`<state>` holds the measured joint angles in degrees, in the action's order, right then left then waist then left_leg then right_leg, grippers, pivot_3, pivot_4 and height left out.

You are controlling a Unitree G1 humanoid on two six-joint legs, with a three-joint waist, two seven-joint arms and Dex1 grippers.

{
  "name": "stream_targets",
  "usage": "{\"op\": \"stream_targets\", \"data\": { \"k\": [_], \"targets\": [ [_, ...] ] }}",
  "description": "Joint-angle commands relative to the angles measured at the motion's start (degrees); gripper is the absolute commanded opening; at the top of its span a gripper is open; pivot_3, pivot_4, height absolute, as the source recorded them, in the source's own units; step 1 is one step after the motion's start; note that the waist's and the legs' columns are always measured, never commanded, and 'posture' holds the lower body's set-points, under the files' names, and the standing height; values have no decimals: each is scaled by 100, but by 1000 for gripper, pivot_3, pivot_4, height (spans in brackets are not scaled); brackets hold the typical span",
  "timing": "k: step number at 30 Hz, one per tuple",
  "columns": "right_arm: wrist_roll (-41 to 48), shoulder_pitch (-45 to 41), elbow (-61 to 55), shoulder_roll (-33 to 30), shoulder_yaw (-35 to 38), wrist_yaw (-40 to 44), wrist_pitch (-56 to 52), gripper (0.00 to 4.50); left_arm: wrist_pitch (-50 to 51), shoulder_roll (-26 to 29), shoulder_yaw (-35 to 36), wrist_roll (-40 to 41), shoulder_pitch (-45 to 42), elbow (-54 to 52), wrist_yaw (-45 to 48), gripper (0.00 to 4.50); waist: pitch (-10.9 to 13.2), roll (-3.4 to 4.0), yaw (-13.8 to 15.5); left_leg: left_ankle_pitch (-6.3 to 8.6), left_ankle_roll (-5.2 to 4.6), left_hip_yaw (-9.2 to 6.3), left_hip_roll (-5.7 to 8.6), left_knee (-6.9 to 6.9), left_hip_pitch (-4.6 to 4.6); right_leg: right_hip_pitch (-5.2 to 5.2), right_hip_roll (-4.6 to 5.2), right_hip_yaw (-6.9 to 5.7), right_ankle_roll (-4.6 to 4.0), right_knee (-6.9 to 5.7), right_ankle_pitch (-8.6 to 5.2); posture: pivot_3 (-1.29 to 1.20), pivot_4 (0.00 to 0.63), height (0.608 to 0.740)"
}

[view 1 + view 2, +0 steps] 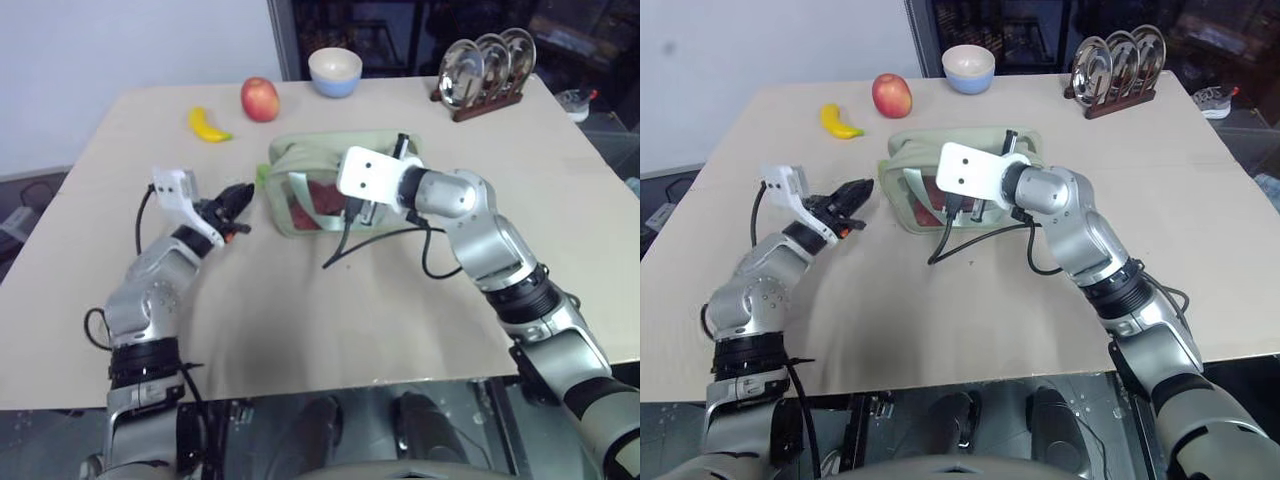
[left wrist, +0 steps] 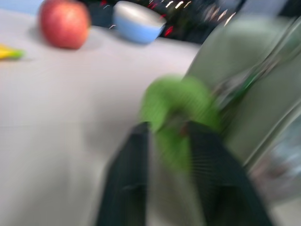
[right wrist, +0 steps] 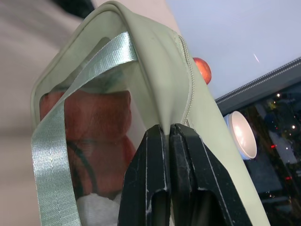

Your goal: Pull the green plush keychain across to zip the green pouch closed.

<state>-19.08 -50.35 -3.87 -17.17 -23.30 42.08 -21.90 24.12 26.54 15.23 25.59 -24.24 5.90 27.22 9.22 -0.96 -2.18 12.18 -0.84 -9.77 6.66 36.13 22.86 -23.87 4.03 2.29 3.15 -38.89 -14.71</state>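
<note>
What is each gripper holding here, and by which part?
The right gripper is shut on the green pouch, pinching its upper edge by the zipper. The left gripper has its fingers close by the green plush keychain; whether it has any hold on it cannot be told.

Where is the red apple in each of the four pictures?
Left eye view: the apple sits far back on the table, between the banana and the bowl.
Right eye view: same spot.
Left wrist view: beside the bowl.
Right wrist view: peeking past the pouch's edge.
Shared landmark: the bowl.

Lime keychain (image 2: pixel 181 110), sage pouch (image 3: pixel 160 80), red apple (image 1: pixel 259 98)
</note>
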Motion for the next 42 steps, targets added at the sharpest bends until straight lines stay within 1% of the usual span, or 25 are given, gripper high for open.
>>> {"op": "stream_targets", "data": {
  "k": [1, 6, 9, 13, 14, 15, 17, 18, 19, 22, 26, 28, 30, 34, 38, 39, 40, 41, 42],
  "targets": [
    [61, -59, -134, 96, -6, -43, 122, 0, -787, 249, -424, -913, -230, 117, -151, 2311, 0, 0, 3, 0, 0, 1, 0, 0, 0, 0, 0, 1, 0, -1, 0, 0, 150, 740],
    [58, -67, -105, 132, -5, -44, 151, 0, -1107, 62, -599, -1240, -661, 730, -314, 2311, 0, 0, -15, 1, 0, 1, 3, 0, 1, -1, 1, 2, 1, 0, 0, 0, 150, 740],
    [57, -52, -126, 127, -5, -37, 159, 0, -1268, 50, -731, -1533, -938, 1195, -433, 2311, 0, 0, -20, 1, 0, -1, 2, 0, 1, -1, 1, -1, 1, 1, 0, 0, 150, 740],
    [53, -28, -136, 128, -4, -42, 152, 0, -1642, 78, -937, -1857, -1260, 1738, -359, 2311, 0, 0, -17, 1, 0, 0, 3, 0, 2, -2, 1, 0, 1, 0, 0, 0, 150, 740],
    [53, -21, -141, 130, -3, -45, 142, 0, -1746, 84, -968, -1922, -1318, 1845, -348, 1810, 0, 0, -20, 1, 0, -2, 4, 0, 3, -2, 1, -1, 1, 1, 0, 0, 150, 740],
    [51, -14, -146, 133, -3, -49, 135, 0, -1897, 97, -988, -1989, -1357, 1926, -350, 1531, 0, 0, -24, 1, 0, 0, 4, 0, 3, -2, 1, 1, 1, 1, 0, 0, 150, 740],
    [47, 9, -174, 131, -2, -52, 117, 0, -2274, 160, -1043, -2174, -1405, 2024, -396, 761, 0, 0, -27, 1, 0, 1, 4, 0, 3, -2, 2, 1, 1, 1, 0, 0, 150, 740],
    [45, 6, -170, 135, -2, -55, 113, 0, -2411, 184, -1055, -2236, -1429, 2074, -414, 180, 0, 0, -27, 1, 0, 0, 4, 0, 3, -3, 2, 1, 1, 1, 0, 0, 150, 740],
    [44, 11, -177, 135, 0, -56, 104, 0, -2615, 263, -1090, -2376, -1448, 2084, -482, 71, 0, 0, -27, 1, 0, 0, 4, 0, 3, -3, 2, 1, 1, 1, 0, 0, 150, 740],
    [35, 12, -170, 139, 5, -67, 82, 0, -3343, 577, -1175, -2899, -1510, 2042, -779, 71, 1, -1, -30, 1, 0, 0, 3, 0, 5, -7, 1, 2, 1, 0, 0, 0, 150, 740],
    [37, 1, -112, 150, 21, -101, 75, 0, -4481, 1213, -1438, -3870, -1714, 1720, -1217, 71, 1, -1, -20, 1, 0, 0, 4, -1, 8, -9, 2, 2, 1, 0, 0, 0, 150, 740],
    [44, -17, -55, 179, 17, -131, 91, 0, -5007, 1475, -1644, -4308, -1870, 1673, -1294, 71, 1, -1, -10, 1, 0, -1, 4, -1, 10, -9, 2, 1, 1, 2, 0, 0, 150, 740],
    [46, -36, 15, 214, 5, -167, 116, 0, -5447, 1625, -1826, -4527, -2038, 1751, -1236, 71, 1, -1, -5, 1, 0, 0, 8, -1, 9, -8, 5, 1, 1, 2, 0, 0, 150, 740],
    [51, -81, 158, 274, 4, -218, 202, 0, -6356, 1758, -2190, -4652, -2503, 2064, -915, 71, 1, 0, -13, 1, 0, -1, 9, -1, 9, -9, 3, 0, 1, 0, 0, 0, 150, 740],
    [71, -111, 273, 298, 11, -257, 293, 0, -6829, 1608, -2553, -4076, -2980, 2730, 103, 71, 1, 0, -35, 1, 0, 0, 8, -1, 9, -10, 2, -1, 2, -1, 0, 0, 150, 740],
    [75, -107, 282, 304, 13, -264, 307, 0, -6870, 1550, -2611, -4079, -3104, 2911, 189, 678, 1, 0, -37, 1, -1, 0, 8, -1, 10, -10, 2, -1, 2, -1, -1, 0, 150, 740],
    [78, -96, 281, 312, 12, -272, 314, 0, -6832, 1456, -2660, -3897, -3198, 3081, 486, 905, 1, 0, -31, 1, -1, -1, 8, -1, 9, -10, 1, -2, 2, 0, 0, 0, 150, 740],
    [77, -85, 276, 318, 8, -279, 317, 0, -6897, 1424, -2697, -3813, -3270, 3177, 644, 1285, 1, -1, -28, 1, -1, -2, 9, 0, 10, -10, 1, -4, 2, -1, -1, 0, 150, 740],
    [75, -72, 264, 323, 5, -284, 314, 0, -6880, 1399, -2686, -3532, -3282, 3168, 964, 1592, 1, 0, -37, 1, -2, -3, 9, 1, 11, -9, 0, -6, 2, -1, -1, 0, 150, 740]
  ]
}}
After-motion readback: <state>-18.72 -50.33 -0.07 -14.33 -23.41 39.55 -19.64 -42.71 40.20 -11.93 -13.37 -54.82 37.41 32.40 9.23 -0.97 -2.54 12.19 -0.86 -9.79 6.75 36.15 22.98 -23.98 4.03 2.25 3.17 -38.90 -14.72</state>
